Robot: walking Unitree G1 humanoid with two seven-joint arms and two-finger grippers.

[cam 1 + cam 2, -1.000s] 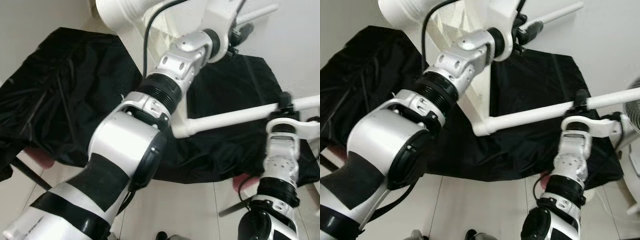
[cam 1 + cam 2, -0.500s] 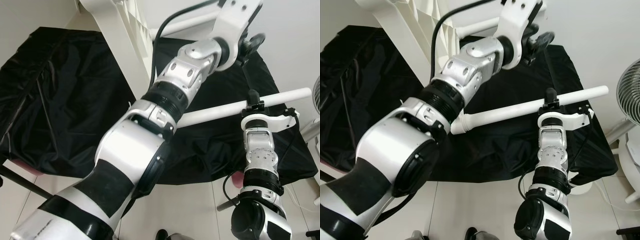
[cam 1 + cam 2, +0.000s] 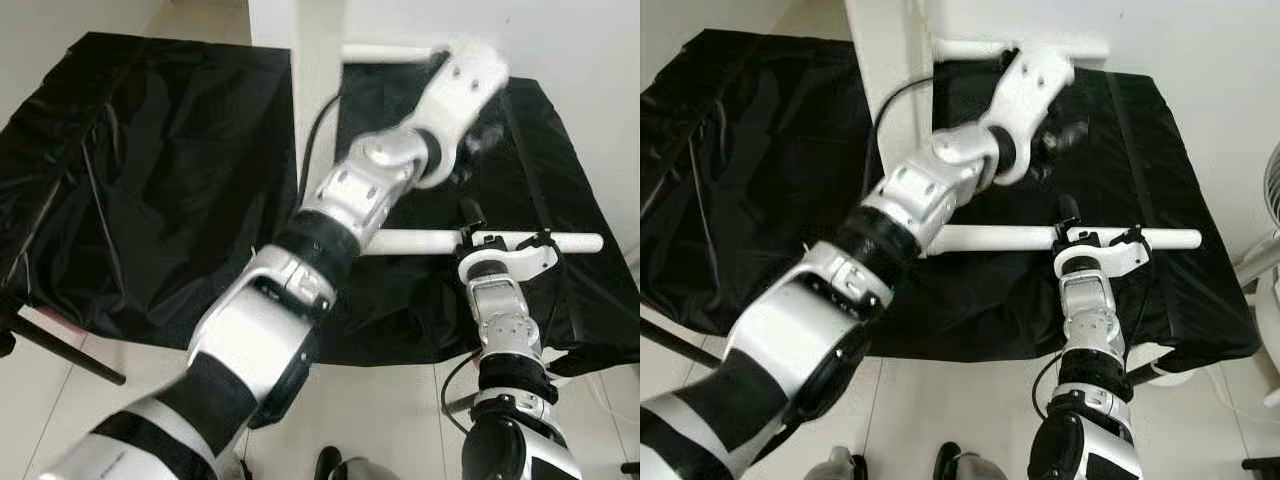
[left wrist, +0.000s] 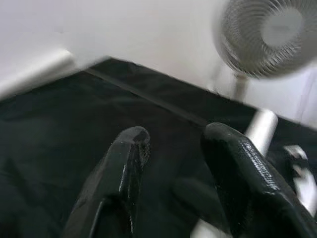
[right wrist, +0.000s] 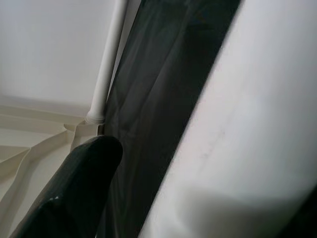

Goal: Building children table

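The white table top (image 3: pixel 885 70) stands on edge over the black cloth (image 3: pixel 750 170), with one white leg (image 3: pixel 970 47) sticking out from it to the right. My right gripper (image 3: pixel 1070 215) is shut on a second white leg (image 3: pixel 990 238) and holds it level above the cloth. In the right wrist view that leg (image 5: pixel 247 124) is close beside one black finger (image 5: pixel 74 188). My left arm reaches across in front of the held leg. Its gripper (image 3: pixel 1065 135) is blurred above the cloth. In the left wrist view the left gripper (image 4: pixel 173 136) is open with nothing in it.
The black cloth drapes a low wide surface down to the pale tiled floor (image 3: pixel 390 420). A white fan (image 4: pixel 267 34) stands off the cloth's right side, by the white wall (image 3: pixel 1200 40). A dark rod (image 3: pixel 60 350) slants out at the lower left.
The whole view has shifted. The leg in my right gripper has tipped from slanting up to the right to level. My left gripper has dropped from the upper leg toward the cloth.
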